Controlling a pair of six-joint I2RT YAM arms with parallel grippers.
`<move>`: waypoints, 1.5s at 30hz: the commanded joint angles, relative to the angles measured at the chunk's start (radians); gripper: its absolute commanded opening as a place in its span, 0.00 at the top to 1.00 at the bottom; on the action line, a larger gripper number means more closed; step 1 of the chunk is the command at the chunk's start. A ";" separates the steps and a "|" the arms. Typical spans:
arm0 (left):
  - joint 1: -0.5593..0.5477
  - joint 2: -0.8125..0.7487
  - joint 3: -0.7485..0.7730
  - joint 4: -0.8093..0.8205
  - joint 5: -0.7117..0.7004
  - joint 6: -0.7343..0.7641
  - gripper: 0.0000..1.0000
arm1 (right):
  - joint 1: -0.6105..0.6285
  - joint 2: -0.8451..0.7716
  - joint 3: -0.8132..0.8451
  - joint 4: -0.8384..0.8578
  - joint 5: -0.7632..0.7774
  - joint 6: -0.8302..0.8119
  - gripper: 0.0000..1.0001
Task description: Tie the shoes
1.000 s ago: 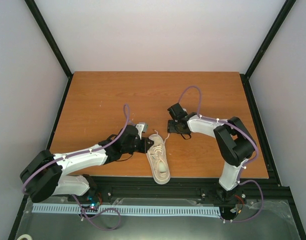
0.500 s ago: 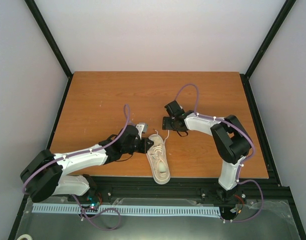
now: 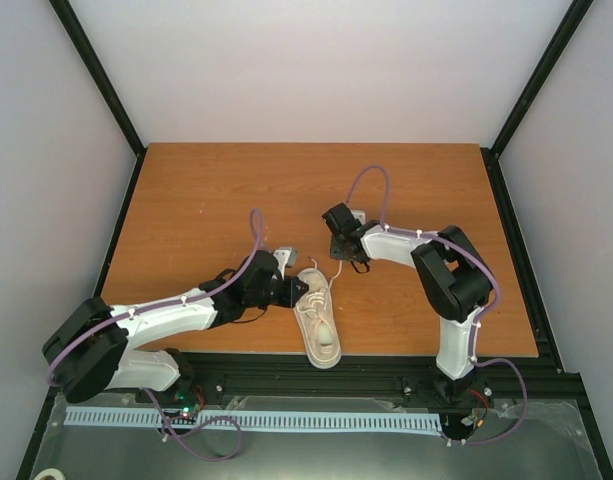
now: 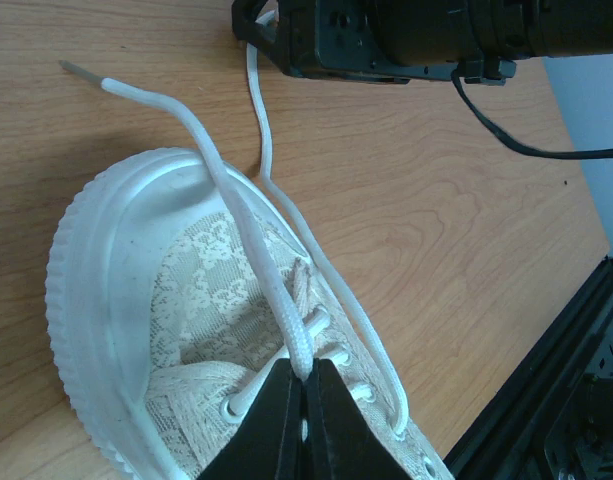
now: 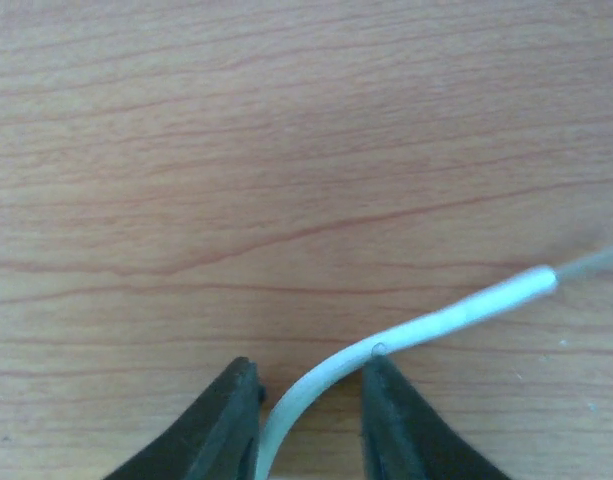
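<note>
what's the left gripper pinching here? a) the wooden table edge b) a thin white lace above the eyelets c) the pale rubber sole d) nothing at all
B: the left wrist view shows the left gripper shut on a thin white lace just above the eyelets of the cream lace-patterned sneaker.

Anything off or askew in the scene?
Nothing spilled or damaged. The sneaker is simply untied: the left gripper pinches one lace at the eyelets, while the other lace trails loose across the table and runs between the parted fingers of the right gripper.
</note>
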State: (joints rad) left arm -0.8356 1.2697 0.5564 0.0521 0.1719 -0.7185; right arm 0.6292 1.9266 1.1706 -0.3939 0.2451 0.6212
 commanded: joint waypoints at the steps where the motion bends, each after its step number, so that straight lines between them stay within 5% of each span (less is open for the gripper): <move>1: 0.009 0.004 0.031 0.026 0.033 0.036 0.99 | 0.006 -0.041 -0.069 -0.005 0.008 0.039 0.81; 4: 0.015 0.020 0.040 0.053 0.081 0.073 0.99 | 0.004 -0.120 -0.113 0.028 -0.044 0.016 0.97; 17: 0.044 0.155 0.150 0.097 0.280 0.218 0.98 | 0.006 -0.605 -0.285 0.089 -0.296 -0.038 0.97; 38: 0.046 0.271 0.208 0.141 0.179 0.240 0.89 | 0.010 -0.781 -0.285 0.043 -0.397 -0.009 0.97; 45: 0.046 0.330 0.241 0.157 0.244 0.244 0.85 | 0.010 -0.797 -0.275 0.035 -0.410 -0.011 0.97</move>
State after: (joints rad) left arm -0.7963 1.5681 0.7521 0.1612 0.3866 -0.4763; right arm 0.6308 1.1450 0.8944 -0.3374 -0.1493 0.6086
